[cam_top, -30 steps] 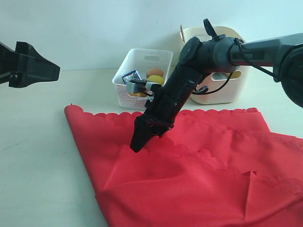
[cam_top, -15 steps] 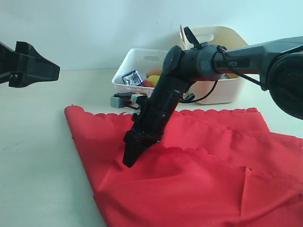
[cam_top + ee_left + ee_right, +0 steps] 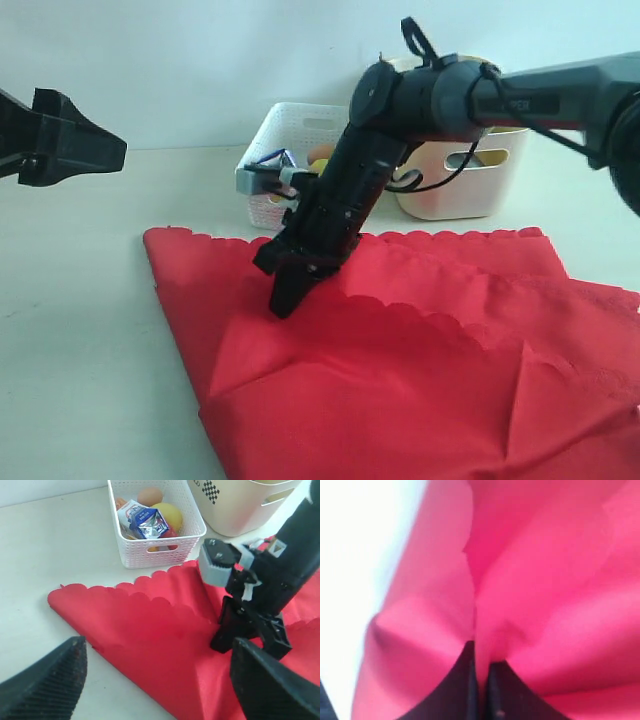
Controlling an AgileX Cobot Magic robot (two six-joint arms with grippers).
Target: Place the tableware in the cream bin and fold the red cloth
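Red cloth point(image 3: 420, 360) lies spread on the table point(image 3: 80, 330), a ridge of it pinched in your closed right gripper point(image 3: 284, 298). Lift slowly and carry that edge across evenly; your left gripper point(image 3: 159, 680) hangs wide open.

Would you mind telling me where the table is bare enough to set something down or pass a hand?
Bare table lies left of the red cloth, along its slanting edge, and continues behind its scalloped corner up to the white basket. Crowded: the back, where the basket and cream bin stand side by side, and mid-cloth, where the right pincer pinches a fold.
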